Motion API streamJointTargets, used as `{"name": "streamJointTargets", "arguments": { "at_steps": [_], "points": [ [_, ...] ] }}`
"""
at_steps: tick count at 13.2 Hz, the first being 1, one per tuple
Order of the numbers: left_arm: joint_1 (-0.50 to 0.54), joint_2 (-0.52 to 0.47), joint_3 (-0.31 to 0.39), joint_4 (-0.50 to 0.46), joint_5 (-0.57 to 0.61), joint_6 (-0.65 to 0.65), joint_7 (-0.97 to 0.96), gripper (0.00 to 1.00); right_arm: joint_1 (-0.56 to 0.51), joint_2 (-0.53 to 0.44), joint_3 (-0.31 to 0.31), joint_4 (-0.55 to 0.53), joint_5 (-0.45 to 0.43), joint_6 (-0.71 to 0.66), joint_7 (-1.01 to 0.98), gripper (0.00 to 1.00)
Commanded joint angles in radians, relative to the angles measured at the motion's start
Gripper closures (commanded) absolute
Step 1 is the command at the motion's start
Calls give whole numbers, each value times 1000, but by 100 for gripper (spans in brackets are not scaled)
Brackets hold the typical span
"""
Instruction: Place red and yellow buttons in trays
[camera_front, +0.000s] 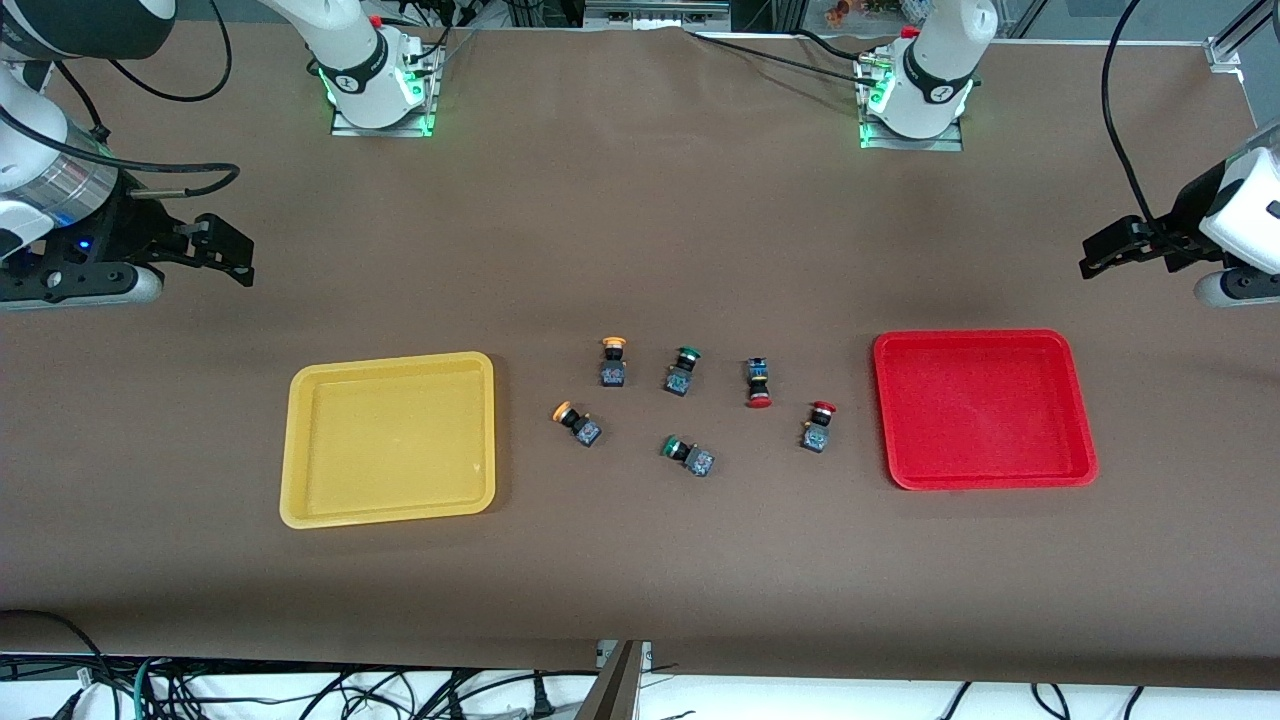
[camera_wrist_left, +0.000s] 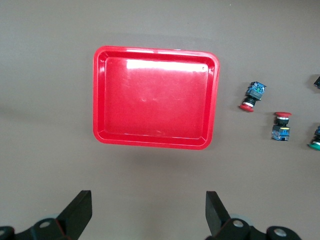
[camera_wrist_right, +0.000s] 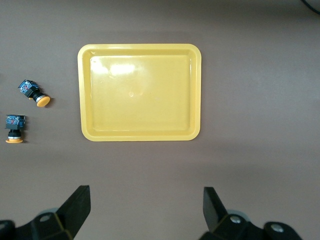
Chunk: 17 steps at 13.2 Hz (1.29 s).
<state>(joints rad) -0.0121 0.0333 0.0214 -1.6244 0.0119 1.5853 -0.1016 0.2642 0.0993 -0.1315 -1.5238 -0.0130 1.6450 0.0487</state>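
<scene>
The yellow tray lies empty toward the right arm's end and the red tray lies empty toward the left arm's end. Between them on the cloth are two yellow-orange buttons and two red buttons. My right gripper is open and empty over bare cloth; its wrist view shows the yellow tray and both yellow buttons. My left gripper is open and empty over bare cloth; its wrist view shows the red tray and both red buttons.
Two green-capped switches lie among the buttons, between the yellow and red ones. One green switch shows at the edge of the left wrist view. Brown cloth covers the table; cables hang below its edge nearest the front camera.
</scene>
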Motion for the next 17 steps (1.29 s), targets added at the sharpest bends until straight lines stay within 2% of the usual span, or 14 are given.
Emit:
{"name": "streamJointTargets", "arguments": {
  "at_steps": [1,6,8,14,17],
  "points": [
    [-2,16,2,35,8,-27,22,0,-6,0,6,7,-7,4,2,0],
    [-2,16,3,35,8,-27,22,0,-6,-6,6,8,-12,1,-10,0],
    [-2,16,3,35,8,-27,22,0,-6,-12,-17,23,-10,-1,-9,0],
    [-2,16,2,35,8,-27,20,0,1,-9,-13,31,-18,-25,-12,0],
    [-14,28,-5,35,-50,-33,19,0,13,-4,3,24,-18,-27,-43,0]
  ]
}}
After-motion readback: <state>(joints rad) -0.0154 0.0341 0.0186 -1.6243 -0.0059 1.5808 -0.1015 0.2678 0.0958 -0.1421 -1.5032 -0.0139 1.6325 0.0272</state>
